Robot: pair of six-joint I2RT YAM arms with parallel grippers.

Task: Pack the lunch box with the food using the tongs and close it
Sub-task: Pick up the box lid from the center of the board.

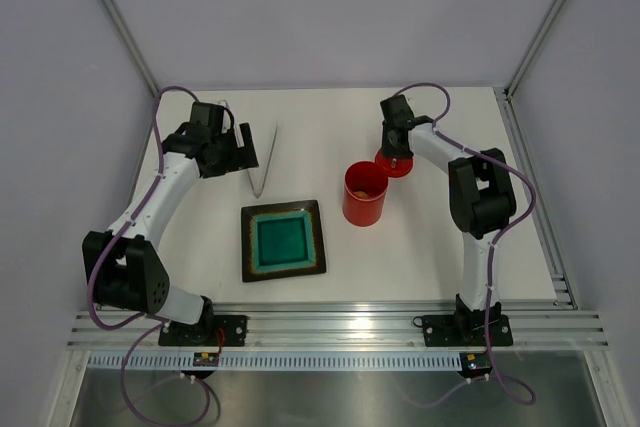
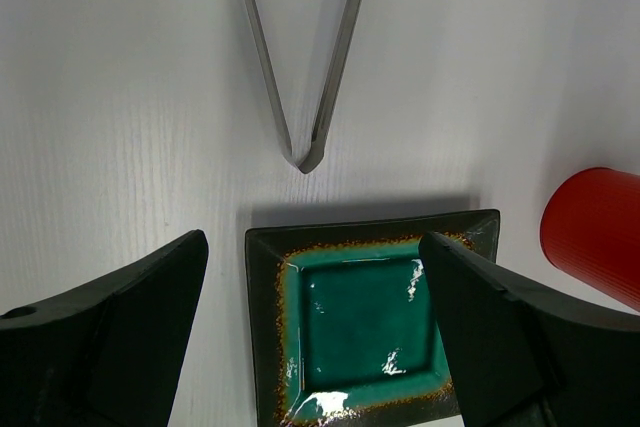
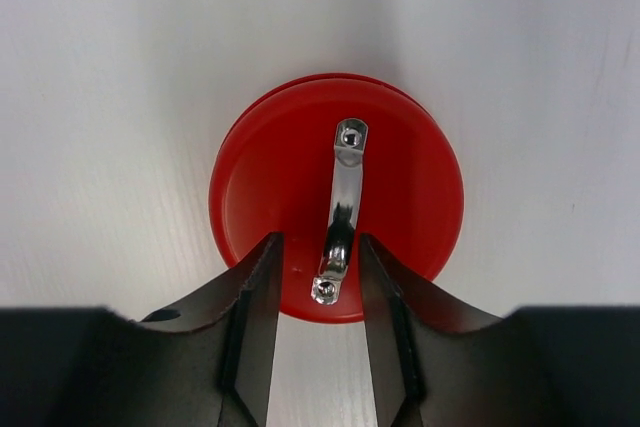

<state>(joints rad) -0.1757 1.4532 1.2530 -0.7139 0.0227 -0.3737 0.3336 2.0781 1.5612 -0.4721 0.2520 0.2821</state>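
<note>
The red lunch box (image 1: 365, 194) stands open near the table's middle, with pale food (image 1: 364, 188) inside; its side shows in the left wrist view (image 2: 595, 232). Its round red lid (image 3: 336, 187) lies flat on the table just right of it (image 1: 402, 169). My right gripper (image 3: 318, 239) hovers over the lid (image 1: 397, 152), open, one jaw on each side of the metal handle (image 3: 343, 209) with a gap on both sides. The silver tongs (image 1: 263, 157) lie on the table as a narrow V (image 2: 338, 57). Beside them my left gripper (image 1: 245, 152) stands wide open and empty (image 2: 312, 242).
A square dark plate (image 1: 248, 247) with a teal centre lies in front of the tongs, left of the lunch box; its rim (image 2: 262, 297) shows between the left fingers. Grey walls enclose the white table on three sides.
</note>
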